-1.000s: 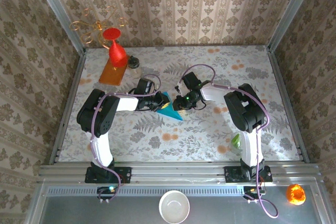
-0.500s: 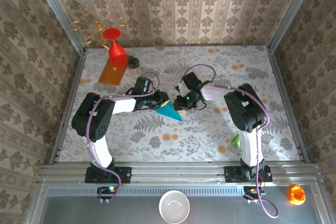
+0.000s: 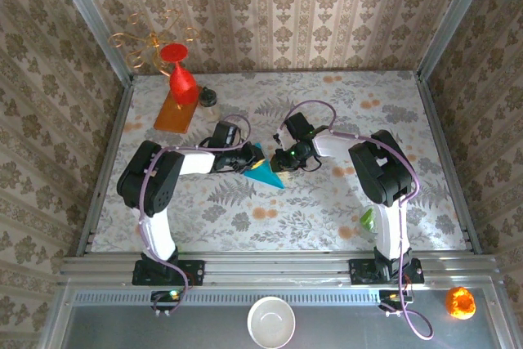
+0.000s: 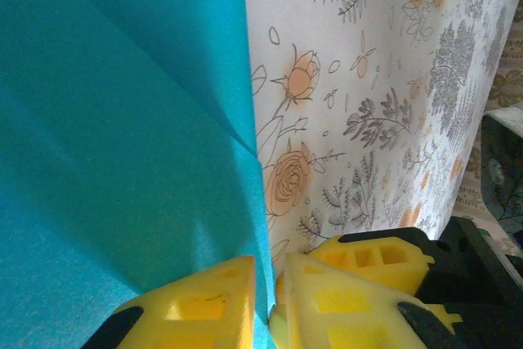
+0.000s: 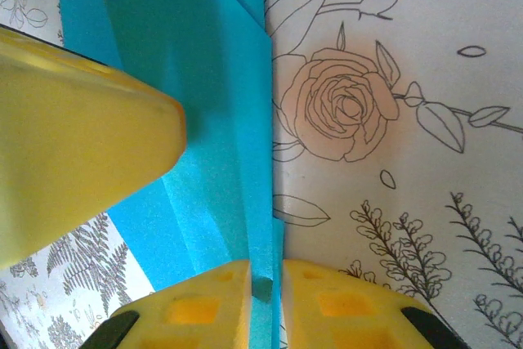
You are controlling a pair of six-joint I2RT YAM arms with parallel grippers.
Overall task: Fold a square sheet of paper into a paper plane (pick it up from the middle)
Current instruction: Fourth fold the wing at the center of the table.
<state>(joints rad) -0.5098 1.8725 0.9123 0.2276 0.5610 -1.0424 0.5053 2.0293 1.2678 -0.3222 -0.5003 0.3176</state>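
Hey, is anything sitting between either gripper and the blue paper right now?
Nothing visible does. The left gripper is slightly open over the folded paper, and the right gripper is shut on an edge of it, with the sheet pinched between its yellow fingers.

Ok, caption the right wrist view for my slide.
The right gripper pinches an edge of the folded paper on the floral table.

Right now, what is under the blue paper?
Under the folded blue paper is the flowery table; its leaves and roses show all around the paper's edges. The patch right beneath is covered, so I cannot see if anything else hides there.
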